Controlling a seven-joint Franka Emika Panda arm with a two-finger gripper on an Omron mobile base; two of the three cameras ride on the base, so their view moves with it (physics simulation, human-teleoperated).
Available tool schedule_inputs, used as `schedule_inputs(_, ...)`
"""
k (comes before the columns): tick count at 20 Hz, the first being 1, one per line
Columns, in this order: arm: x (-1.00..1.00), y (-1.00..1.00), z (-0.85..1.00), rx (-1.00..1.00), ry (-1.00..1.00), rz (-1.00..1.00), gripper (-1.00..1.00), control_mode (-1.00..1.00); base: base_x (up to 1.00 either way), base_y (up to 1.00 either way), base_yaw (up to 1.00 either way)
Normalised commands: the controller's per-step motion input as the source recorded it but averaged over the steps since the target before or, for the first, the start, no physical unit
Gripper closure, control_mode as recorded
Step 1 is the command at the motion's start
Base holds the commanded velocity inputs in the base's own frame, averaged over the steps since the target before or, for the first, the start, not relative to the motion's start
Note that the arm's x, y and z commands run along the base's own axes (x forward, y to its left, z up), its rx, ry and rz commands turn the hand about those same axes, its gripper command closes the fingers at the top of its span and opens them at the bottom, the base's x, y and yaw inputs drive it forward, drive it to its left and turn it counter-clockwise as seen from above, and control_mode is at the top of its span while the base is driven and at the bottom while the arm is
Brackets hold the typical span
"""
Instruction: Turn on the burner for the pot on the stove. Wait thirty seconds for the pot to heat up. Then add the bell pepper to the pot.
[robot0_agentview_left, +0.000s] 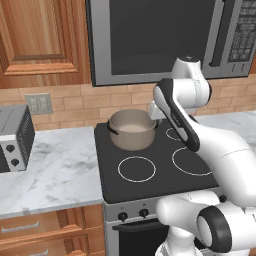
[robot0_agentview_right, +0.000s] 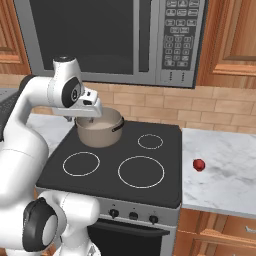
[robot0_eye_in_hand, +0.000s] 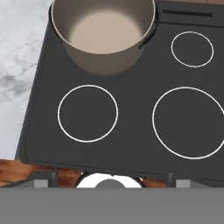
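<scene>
Hand (robot0_agentview_right: 88, 119) hovers over stove (robot0_eye_in_hand: 131, 113) beside pot (robot0_eye_in_hand: 103, 37)

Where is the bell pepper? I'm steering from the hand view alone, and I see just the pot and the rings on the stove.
Observer: The bell pepper lies on the marble counter right of the stove.
Operator: Is anything near it?
Observer: No, it sits alone, apart from the stove's edge.
Operator: And the knobs?
Observer: A row of knobs runs along the stove's steel front, below the cooktop.
Operator: Is the pot empty?
Observer: The pot shows a bare pale inside, on the back left ring.
</scene>
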Motion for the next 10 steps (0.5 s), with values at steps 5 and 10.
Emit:
schedule_inputs(5, 0.00, 0.00, -0.01, 0.00, 0.00, 0.00, -1.00, -1.00, 0.00, 0.00, 0.00)
schedule_inputs(10, 0.00, 0.00, 0.00, 0.00, 0.01, 0.00, -1.00, 1.00, -0.01, -0.03, 0.00)
